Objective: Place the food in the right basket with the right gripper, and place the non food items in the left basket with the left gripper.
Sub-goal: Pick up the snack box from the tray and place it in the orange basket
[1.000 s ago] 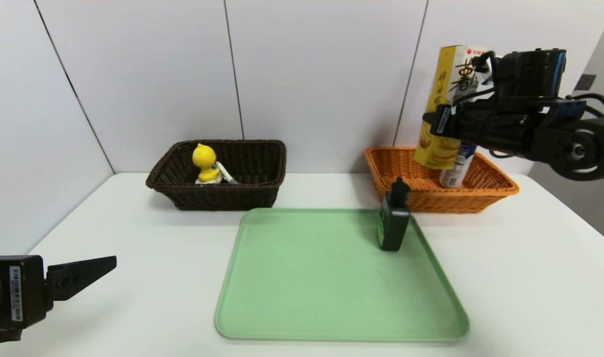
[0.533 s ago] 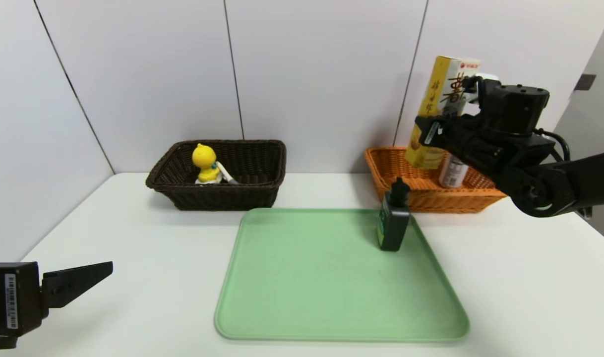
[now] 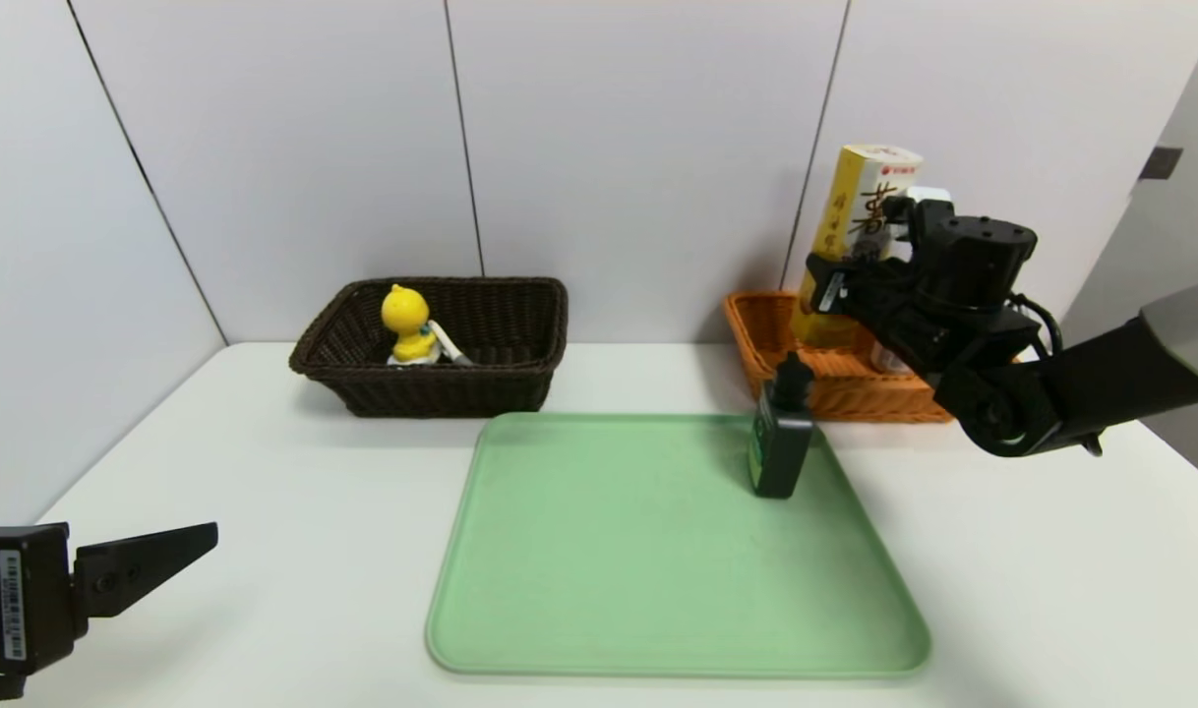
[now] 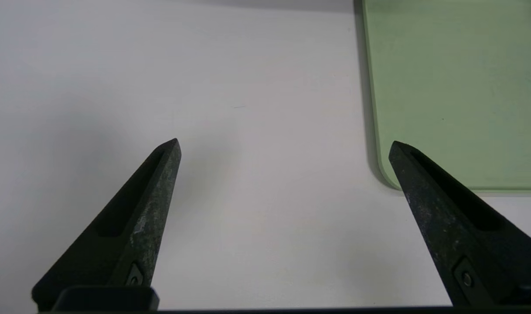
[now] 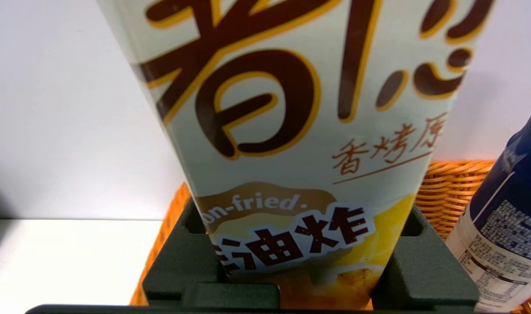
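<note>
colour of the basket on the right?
Orange wicker basket; clearest in the head view.

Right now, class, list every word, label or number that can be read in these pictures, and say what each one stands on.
"on-fried": on the snack box, its first letter hidden; the right gripper is shut on the box.
"油炸": on the same box, below that.
"香烤原": brown script on the box, cut off at its edge.
Large brown characters across the box: cut off, not readable whole.
Fine print on the bottle: too small.
Barcode sticker on the left gripper: too small.
</note>
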